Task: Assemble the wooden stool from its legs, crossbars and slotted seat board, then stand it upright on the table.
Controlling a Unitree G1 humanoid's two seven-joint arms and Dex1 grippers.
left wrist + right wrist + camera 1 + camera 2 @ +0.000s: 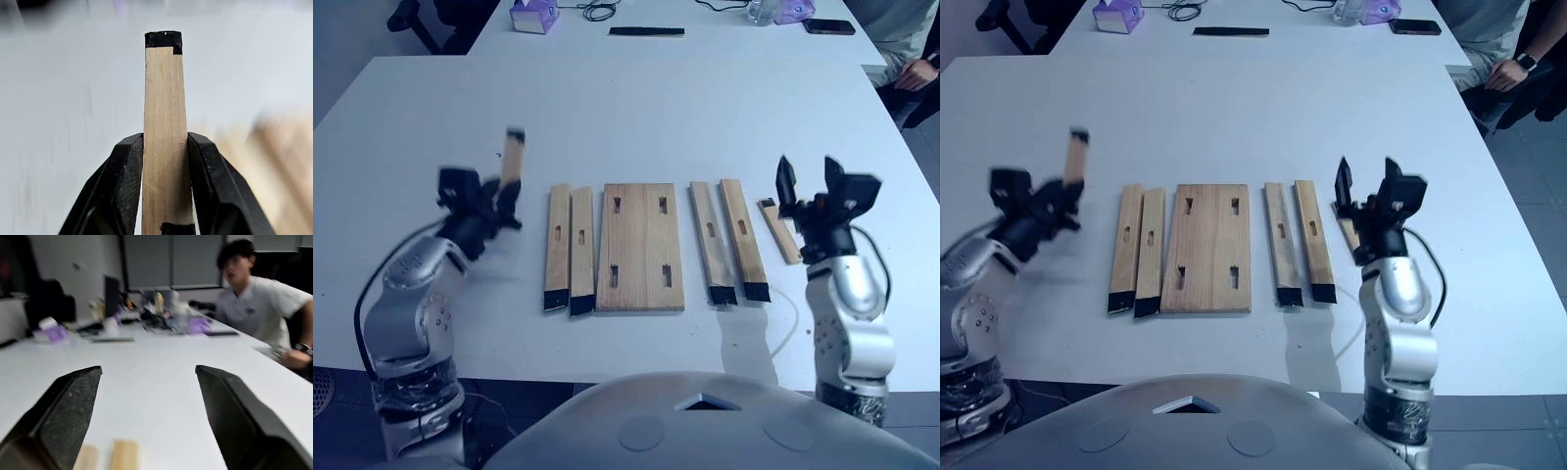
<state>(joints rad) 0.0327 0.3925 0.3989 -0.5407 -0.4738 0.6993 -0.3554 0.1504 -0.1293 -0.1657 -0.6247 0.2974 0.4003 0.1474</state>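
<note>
Our left tool [165, 147] clamps a crossbar [164, 98] above the tabletop [656, 117]; our right tool [809, 164] gapes wide, holding nothing.

The seat board [639, 247] lies on the table [636, 117] near its front edge, midway along. Just left of it lies the inner left leg [581, 250], then the outer left leg [558, 249]; right of it the inner right leg [712, 242], then the outer right leg [744, 238]. Further right lies the flat crossbar [779, 231], the right gripper [811, 182] over it. Leftmost, the left gripper [507, 201] holds the raised crossbar [513, 162] upright
</note>
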